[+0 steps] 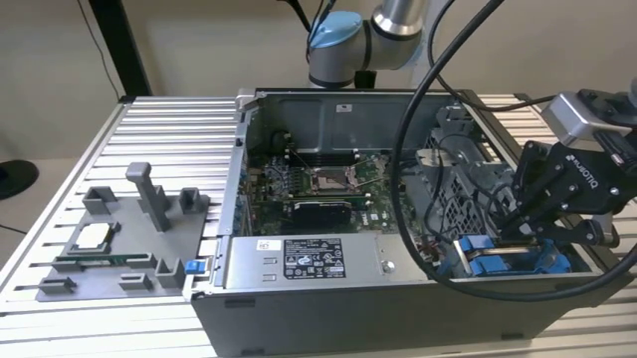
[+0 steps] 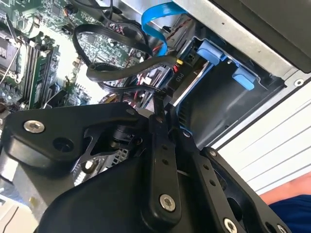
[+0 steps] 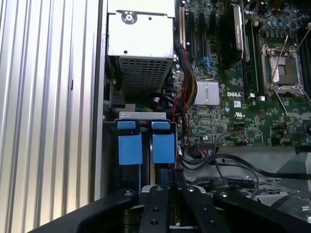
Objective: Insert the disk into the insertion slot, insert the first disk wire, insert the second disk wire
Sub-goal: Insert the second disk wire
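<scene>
The disk sits in the insertion slot [image 1: 450, 262] at the case's corner on the exterior view's right; its blue carrier [image 1: 505, 261] shows there. In the first wrist view the two blue carrier tabs [image 3: 130, 148] lie just beyond my fingertips. My black gripper [image 1: 520, 236] hangs directly over the slot's inner end. In both wrist views the fingers [image 2: 161, 145] are pressed together on a black wire connector [image 2: 167, 93], whose cable [image 2: 114, 73] loops back over the motherboard. A blue flat wire [image 2: 156, 19] arcs above the bay [image 2: 228, 99]. My gripper [image 3: 167, 180] is shut.
The grey labelled power-supply box [image 1: 298, 261] fills the case's front. The motherboard [image 1: 318, 186] lies behind it, with loose cables [image 1: 438, 171] beside the bay. On the exterior view's left a grey fixture [image 1: 119, 257] holds small parts on the ribbed aluminium table [image 1: 159, 134].
</scene>
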You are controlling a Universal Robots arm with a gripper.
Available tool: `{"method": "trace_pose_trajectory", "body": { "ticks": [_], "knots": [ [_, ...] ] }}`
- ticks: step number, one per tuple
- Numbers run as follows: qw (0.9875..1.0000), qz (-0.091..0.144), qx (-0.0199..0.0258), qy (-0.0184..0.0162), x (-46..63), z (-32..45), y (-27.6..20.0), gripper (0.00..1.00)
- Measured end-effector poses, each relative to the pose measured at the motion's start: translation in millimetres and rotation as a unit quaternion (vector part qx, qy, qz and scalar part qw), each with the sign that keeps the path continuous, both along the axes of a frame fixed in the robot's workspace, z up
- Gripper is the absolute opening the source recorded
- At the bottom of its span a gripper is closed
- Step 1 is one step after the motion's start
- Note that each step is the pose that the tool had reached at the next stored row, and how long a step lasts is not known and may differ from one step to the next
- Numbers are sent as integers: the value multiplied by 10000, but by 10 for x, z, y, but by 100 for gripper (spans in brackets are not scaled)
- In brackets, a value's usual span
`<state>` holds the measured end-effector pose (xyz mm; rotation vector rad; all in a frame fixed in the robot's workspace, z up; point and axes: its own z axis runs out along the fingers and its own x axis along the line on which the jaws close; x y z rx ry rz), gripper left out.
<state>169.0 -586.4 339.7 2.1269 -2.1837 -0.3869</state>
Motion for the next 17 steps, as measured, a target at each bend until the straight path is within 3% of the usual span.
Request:
{"method": "trace_pose_trajectory", "body": {
  "ticks": [10,17],
  "knots": [
    [10000,0,8,0,8,-38,3,0],
    [10000,0,5,0,14,-111,3,0]
  ]
}}
